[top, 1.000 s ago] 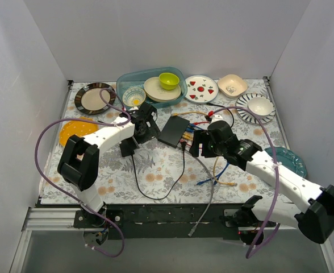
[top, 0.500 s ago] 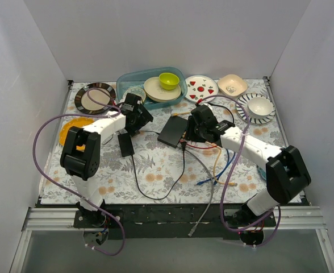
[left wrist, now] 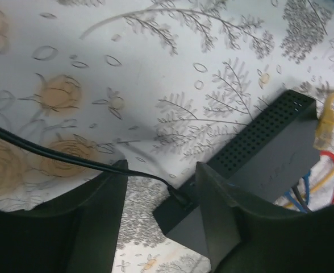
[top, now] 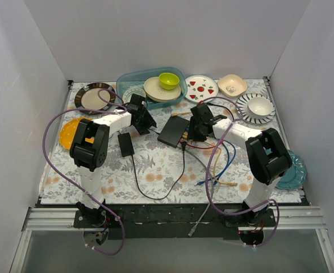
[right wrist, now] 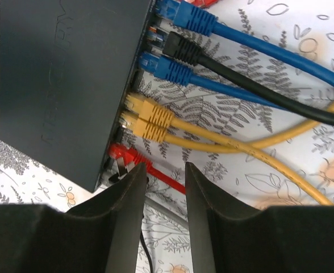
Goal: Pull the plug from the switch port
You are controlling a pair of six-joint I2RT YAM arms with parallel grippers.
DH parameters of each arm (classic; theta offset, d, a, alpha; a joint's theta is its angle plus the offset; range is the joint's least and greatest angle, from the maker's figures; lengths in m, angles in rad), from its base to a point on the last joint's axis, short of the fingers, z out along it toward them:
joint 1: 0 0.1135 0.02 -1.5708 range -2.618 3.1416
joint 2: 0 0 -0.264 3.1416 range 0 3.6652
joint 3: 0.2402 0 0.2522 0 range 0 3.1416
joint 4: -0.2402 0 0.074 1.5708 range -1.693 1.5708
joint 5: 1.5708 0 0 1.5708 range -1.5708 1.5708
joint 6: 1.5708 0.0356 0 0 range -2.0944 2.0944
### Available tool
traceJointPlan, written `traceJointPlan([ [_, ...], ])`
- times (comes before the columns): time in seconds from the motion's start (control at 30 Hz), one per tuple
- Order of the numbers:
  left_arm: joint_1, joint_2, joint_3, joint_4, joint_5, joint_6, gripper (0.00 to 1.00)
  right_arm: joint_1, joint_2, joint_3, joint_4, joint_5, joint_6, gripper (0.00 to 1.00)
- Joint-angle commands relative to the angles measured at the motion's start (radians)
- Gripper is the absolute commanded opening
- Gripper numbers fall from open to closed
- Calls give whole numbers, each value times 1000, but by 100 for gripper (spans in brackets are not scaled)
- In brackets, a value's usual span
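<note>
— How is the right gripper [right wrist: 163,196] held?
— Its matte black fingers [right wrist: 119,222] are spread, and nothing is pinched. A thin red cable [right wrist: 166,182] is seen in the gap. Just beyond, a red plug [right wrist: 124,156] is seated in the end socket of the switch [right wrist: 65,79], a flat matte black box laid on the floral tablecloth [right wrist: 280,102]. Two ribbed yellow plugs [right wrist: 147,120] are lined up beside it.
— And the left gripper [left wrist: 158,227]?
— It is spread too. A smooth black cord [left wrist: 70,162] is framed between the fingers and is plugged into the switch's near end, beside its perforated wall.
</note>
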Motion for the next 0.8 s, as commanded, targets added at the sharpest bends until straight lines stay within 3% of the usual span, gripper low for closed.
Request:
traceJointPlan([
  [0.0, -29, 5, -19, -6, 100, 26, 38, 0, 39, 79, 3, -18, -5, 41],
  [0.2, -101, -51, -106, 22, 146, 23, 5, -14, 65, 114, -40, 5, -29, 42],
  [0.27, -125, -77, -146, 23, 148, 9, 0, -26, 62, 114, -57, 12, -35, 43],
  [0.53, -172, -263, -327, 16, 100, -92, 0, -49, -64, 95, -92, 51, -48, 49],
  [0.77, -172, -393, -428, 9, 53, -209, 0, -8, -243, -114, -35, -67, -52, 49],
])
